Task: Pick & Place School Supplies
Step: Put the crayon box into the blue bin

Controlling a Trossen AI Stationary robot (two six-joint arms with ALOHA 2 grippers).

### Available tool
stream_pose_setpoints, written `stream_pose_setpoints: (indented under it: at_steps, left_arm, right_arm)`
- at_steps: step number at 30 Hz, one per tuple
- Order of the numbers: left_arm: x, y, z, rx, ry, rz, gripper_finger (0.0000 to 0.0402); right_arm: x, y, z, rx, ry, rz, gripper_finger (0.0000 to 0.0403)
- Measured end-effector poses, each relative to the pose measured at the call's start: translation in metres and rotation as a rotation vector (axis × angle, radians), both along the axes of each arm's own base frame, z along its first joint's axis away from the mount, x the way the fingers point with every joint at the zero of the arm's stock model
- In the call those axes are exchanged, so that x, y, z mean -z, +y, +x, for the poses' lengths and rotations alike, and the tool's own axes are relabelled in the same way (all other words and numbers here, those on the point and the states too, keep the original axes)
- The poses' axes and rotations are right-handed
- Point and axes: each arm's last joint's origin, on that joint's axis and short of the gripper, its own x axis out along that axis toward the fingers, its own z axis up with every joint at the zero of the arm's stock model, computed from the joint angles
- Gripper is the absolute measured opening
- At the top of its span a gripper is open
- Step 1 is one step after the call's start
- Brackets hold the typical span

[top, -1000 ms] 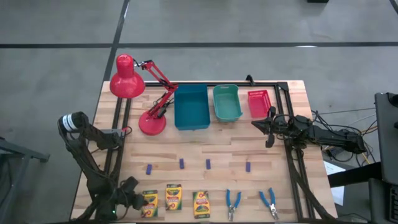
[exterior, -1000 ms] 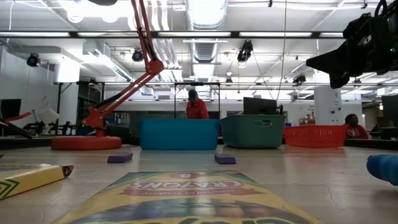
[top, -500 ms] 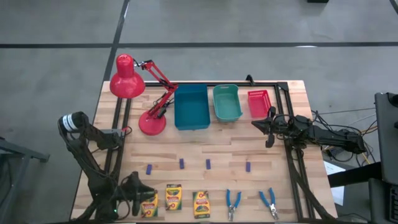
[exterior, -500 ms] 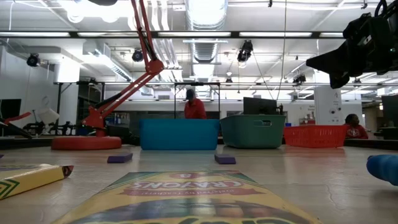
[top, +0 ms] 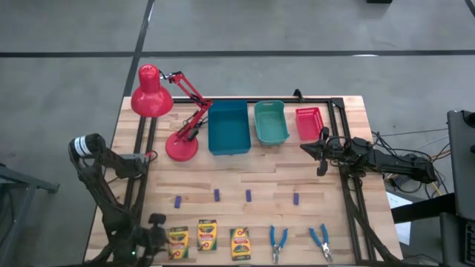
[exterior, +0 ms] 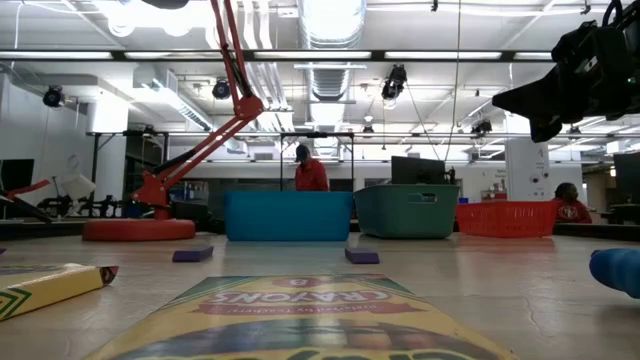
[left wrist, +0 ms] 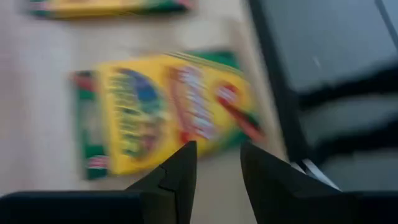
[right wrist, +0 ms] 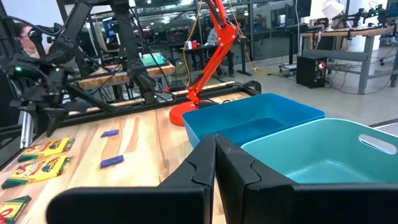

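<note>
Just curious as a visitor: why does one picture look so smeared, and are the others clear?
Left wrist view: the crayon box is streaked with motion blur. Low view: the nearest crayon box is soft, too close. High and right wrist views: sharp, evenly lit.

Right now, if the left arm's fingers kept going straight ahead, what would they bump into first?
Probably the leftmost crayon box. It lies straight ahead of the left gripper, whose fingers stand slightly apart. How far off it lies is hard to judge.
</note>
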Motion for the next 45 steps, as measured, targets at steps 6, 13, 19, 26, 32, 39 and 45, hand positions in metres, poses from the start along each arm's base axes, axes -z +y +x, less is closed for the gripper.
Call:
stream_pose_setpoints:
  at_steps: [6, 13, 19, 26, 32, 39, 45]
  left_arm:
    - [-0.009, -0.009, -0.006, 0.159, -0.055, 0.048, 0.0129]
    - [-0.007, -0.004, -0.004, 0.059, -0.103, 0.091, 0.0129]
    - [-0.008, -0.003, -0.003, 0.222, -0.239, 0.264, 0.0129]
    - [-0.007, -0.003, -0.003, 0.585, -0.357, 0.506, 0.0129]
    - [-0.006, 0.000, 0.003, 0.561, -0.373, 0.556, 0.0129]
    - [0.002, 0.001, 0.003, 0.723, -0.399, 0.701, 0.0129]
    - [0.004, -0.001, 0.001, 0.864, -0.386, 0.704, 0.0129]
  right_arm:
    - [0.000, 0.000, 0.000, 0.000, 0.000, 0.000, 0.0008]
    - [0.000, 0.000, 0.000, 0.000, 0.000, 0.000, 0.0008]
    - [0.000, 0.000, 0.000, 0.000, 0.000, 0.000, 0.0008]
    - [0.000, 0.000, 0.000, 0.000, 0.001, 0.000, 0.0008]
    - [0.000, 0.000, 0.000, 0.000, 0.000, 0.000, 0.0008]
    - [0.000, 0.000, 0.000, 0.000, 0.001, 0.000, 0.0008]
    - [0.000, 0.000, 0.000, 0.000, 0.001, 0.000, 0.0008]
